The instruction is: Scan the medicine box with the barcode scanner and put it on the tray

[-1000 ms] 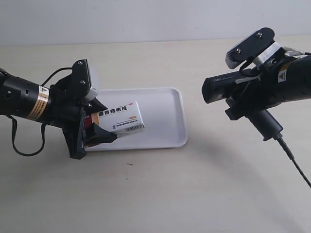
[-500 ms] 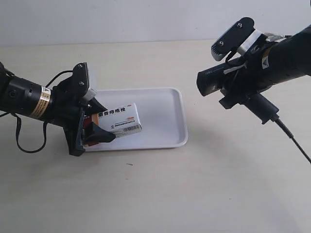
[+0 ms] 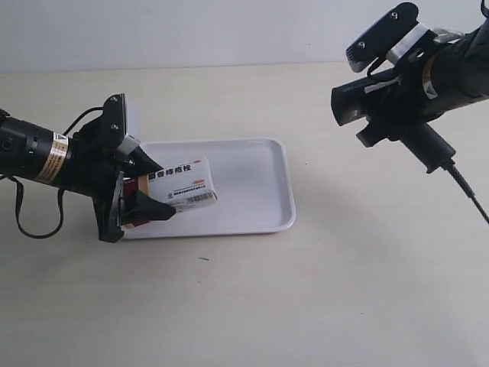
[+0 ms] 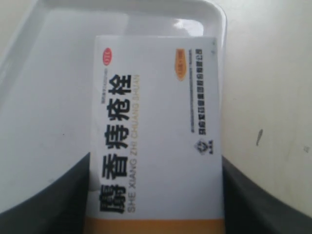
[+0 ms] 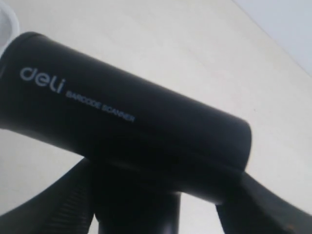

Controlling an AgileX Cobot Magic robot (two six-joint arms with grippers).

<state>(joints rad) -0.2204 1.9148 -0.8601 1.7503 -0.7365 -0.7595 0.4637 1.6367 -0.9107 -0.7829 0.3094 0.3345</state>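
The white medicine box point(image 3: 182, 183) with black lettering and a barcode on its side is held low over the near-left part of the white tray point(image 3: 256, 191). My left gripper point(image 3: 141, 191) is shut on its red and tan end. In the left wrist view the medicine box point(image 4: 156, 131) fills the middle, a dark finger on each side, with the tray point(image 4: 48, 87) under it. The black barcode scanner point(image 3: 374, 99) is raised at the exterior view's right, head toward the tray, cable trailing down. My right gripper point(image 3: 401, 115) is shut on it. In the right wrist view the barcode scanner point(image 5: 126, 117) fills the picture.
The beige tabletop point(image 3: 252, 306) spreads around the tray. The scanner's black cable point(image 3: 467, 191) runs off toward the exterior view's right edge. A pale wall point(image 3: 229, 30) stands behind the table.
The left gripper has lowered the box and drawn it toward the tray's near-left corner. The right arm has lifted the scanner and pulled it back toward the exterior view's right.
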